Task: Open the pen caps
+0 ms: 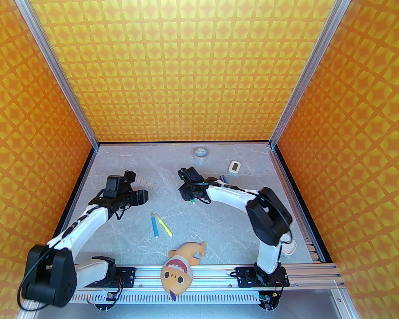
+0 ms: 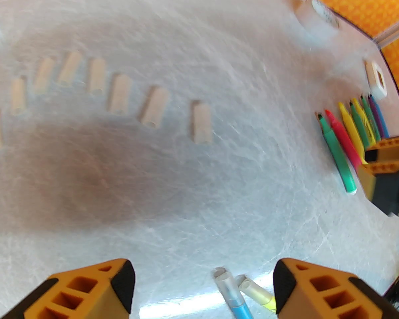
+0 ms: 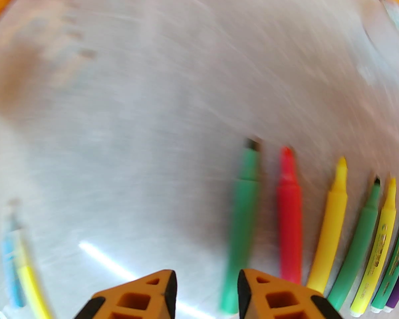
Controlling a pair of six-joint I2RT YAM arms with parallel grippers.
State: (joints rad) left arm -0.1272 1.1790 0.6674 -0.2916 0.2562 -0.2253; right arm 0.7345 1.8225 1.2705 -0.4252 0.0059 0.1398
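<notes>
While the left tool (image 2: 202, 279) gapes wide and empty and the right tool (image 3: 206, 287) stands narrowly parted, also empty, over the grey surface (image 1: 219, 224), eight uncapped markers (image 3: 289, 211) lie beside the right one. Two capped pens (image 1: 154, 224) aim their fitted pen caps (image 2: 224, 279) far-left toward the nearer left tool. Eight loose pen caps (image 2: 154, 106) sit in a row beyond it.

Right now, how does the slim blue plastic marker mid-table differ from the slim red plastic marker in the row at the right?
The blue marker wears a translucent whitish cap; the red marker shows its bare tip. The blue marker lies mid-table beside one capped yellow marker; the red marker lies in a row of uncapped markers. Both lie flat on the grey table.
</notes>
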